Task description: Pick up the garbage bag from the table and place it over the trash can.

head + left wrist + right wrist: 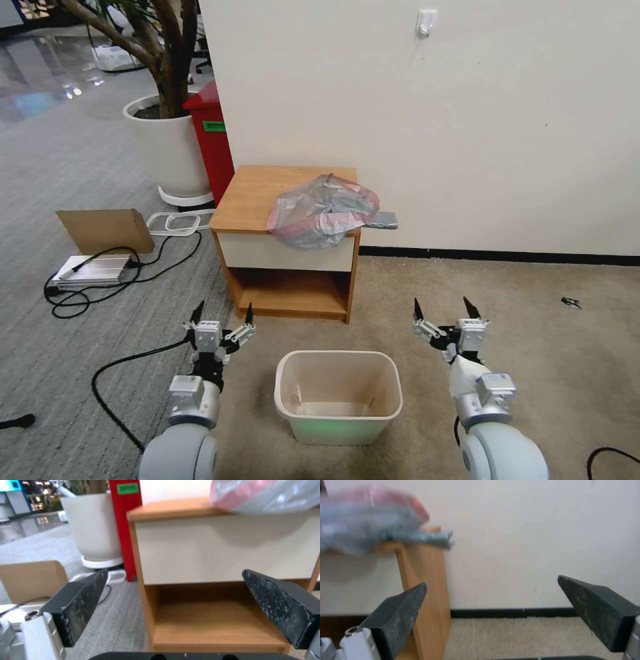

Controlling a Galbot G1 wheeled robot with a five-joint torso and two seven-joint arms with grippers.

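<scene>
A: Where's the garbage bag point(323, 211)?
B: Crumpled on the table point(257, 193), draping over its front right edge.
A: The pincers?
B: Left pincer point(223, 313) and right pincer point(445, 308), fingers spread apart, empty, flank the trash can point(339, 397) on the floor.

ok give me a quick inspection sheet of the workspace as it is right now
surface: table with orange-brown top, open shelf below, standing against the wall
job's things: garbage bag crumpled on the table's front right part, hanging over the edge; trash can upright on the carpet before the table, no bag in it
clutter: cardboard piece, flat metal box, small dark scrap on the floor
grippers: left end effector and right end effector both open, raised, flanking the trash can, holding nothing
cables: black cables looped on the floor to the left
surroundings: white planter, red bin, wall hook
</scene>
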